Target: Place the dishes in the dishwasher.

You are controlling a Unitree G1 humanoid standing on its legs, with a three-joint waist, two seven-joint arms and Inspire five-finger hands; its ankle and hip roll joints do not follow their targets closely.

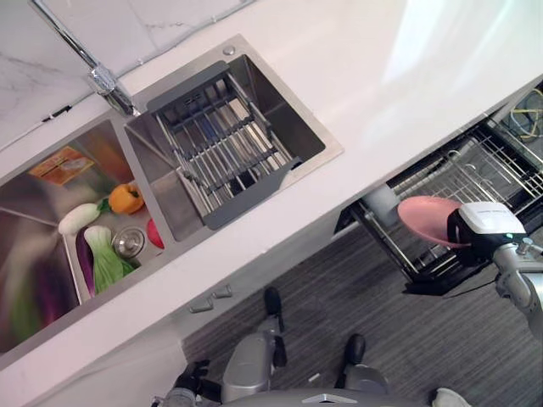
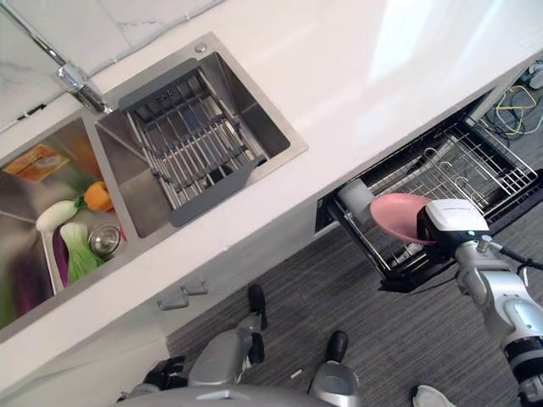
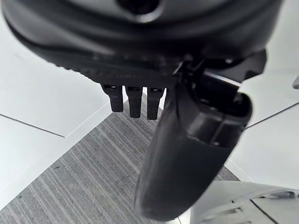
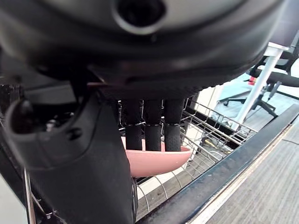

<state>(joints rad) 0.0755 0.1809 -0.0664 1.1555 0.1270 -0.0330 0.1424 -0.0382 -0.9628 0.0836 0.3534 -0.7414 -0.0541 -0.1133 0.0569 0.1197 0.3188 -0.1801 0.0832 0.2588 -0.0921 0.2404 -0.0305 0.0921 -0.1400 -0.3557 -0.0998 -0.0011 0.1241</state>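
A pink dish [image 1: 428, 219] is held over the pulled-out wire rack [image 1: 484, 174] of the dishwasher, below the white counter [image 1: 356, 93]. It is gripped by the right hand [image 4: 154, 126], whose fingers are curled over its rim. The left hand [image 3: 187, 154] is seen near the carpeted floor [image 3: 88, 186], fingers spread open, nothing held. Vegetables [image 1: 102, 246] are lying in the sink [image 1: 51, 280], beside a drying rack [image 1: 225, 148].

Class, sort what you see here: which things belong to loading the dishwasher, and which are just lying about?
Job: pink plate, held in right hand; dishwasher rack.
Lying about: sink vegetables, drying rack, tap, left hand.
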